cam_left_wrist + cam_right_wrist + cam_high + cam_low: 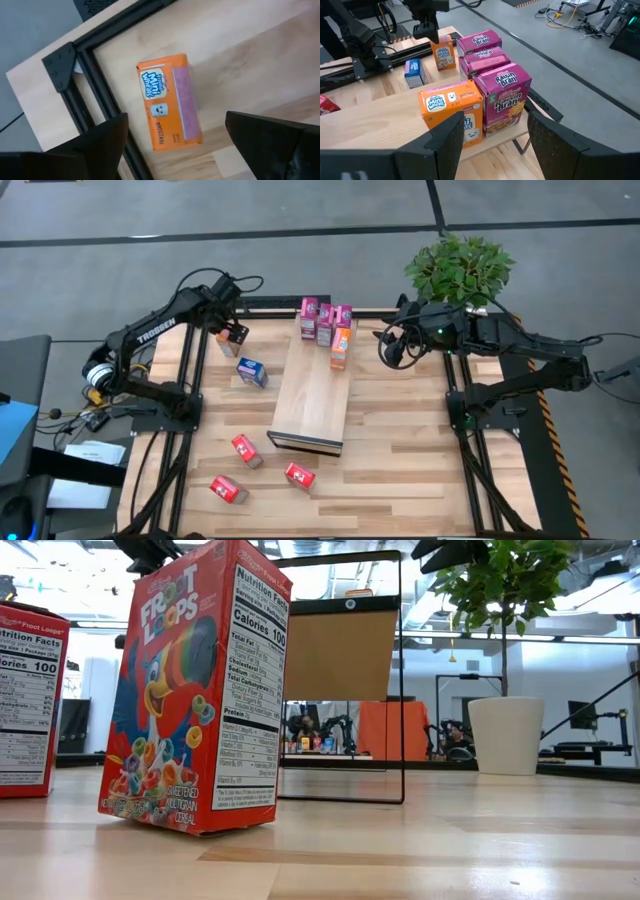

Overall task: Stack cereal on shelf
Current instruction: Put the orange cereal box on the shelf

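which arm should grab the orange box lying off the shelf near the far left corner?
Left. Its open gripper hovers right over that orange box. The right gripper is across the shelf, beside the stacked boxes.

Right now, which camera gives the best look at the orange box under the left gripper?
The left wrist view: the orange box fills its middle, label readable, between open fingers. The high view shows it as a speck under the left gripper. The right wrist view shows it far off. The low view misses it.
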You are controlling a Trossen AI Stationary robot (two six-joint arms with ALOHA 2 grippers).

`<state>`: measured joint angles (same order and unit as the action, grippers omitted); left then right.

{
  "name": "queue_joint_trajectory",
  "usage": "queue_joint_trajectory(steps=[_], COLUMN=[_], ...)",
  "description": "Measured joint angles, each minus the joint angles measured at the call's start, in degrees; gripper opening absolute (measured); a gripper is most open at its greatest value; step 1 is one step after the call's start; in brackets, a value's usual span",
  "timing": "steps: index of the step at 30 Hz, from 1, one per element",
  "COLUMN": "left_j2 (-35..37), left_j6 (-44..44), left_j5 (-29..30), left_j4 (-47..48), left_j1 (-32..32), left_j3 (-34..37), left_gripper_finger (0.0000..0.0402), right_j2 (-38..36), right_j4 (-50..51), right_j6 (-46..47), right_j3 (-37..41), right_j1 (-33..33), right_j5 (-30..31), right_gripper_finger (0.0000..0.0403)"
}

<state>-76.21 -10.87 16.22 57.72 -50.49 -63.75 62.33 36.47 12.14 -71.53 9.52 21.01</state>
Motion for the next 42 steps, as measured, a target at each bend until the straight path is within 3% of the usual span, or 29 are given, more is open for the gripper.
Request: queue_joint_trajectory(steps=[11, 22, 35, 42], left_j2=[0.07, 0.09, 0.09, 0.09], left_j6=[0.18, -0.82, -0.35, 0.74], left_j5=[-2.95, -3.86, -5.1, -4.45], left_j4=[-2.05, -4.65, -4.69, -4.69], left_j1=[-3.82, -3.88, -3.88, -3.88], left_j3=[0.2, 4.94, 4.94, 4.94], left_gripper_finger=[0.0324, 0.0321, 0.0246, 0.0225], right_j2=[0.0, 0.0, 0.0, 0.0], right_j4=[-0.01, 0.0, -0.01, 0.0], right_j6=[-0.07, -0.15, -0.04, -0.04], right_j3=[0.0, 0.0, 0.0, 0.0], right_j1=[0.0, 0.0, 0.0, 0.0], right_j5=[0.01, 0.01, -0.01, -0.01], right_gripper_finger=[0.0245, 0.0245, 0.0245, 0.0245])
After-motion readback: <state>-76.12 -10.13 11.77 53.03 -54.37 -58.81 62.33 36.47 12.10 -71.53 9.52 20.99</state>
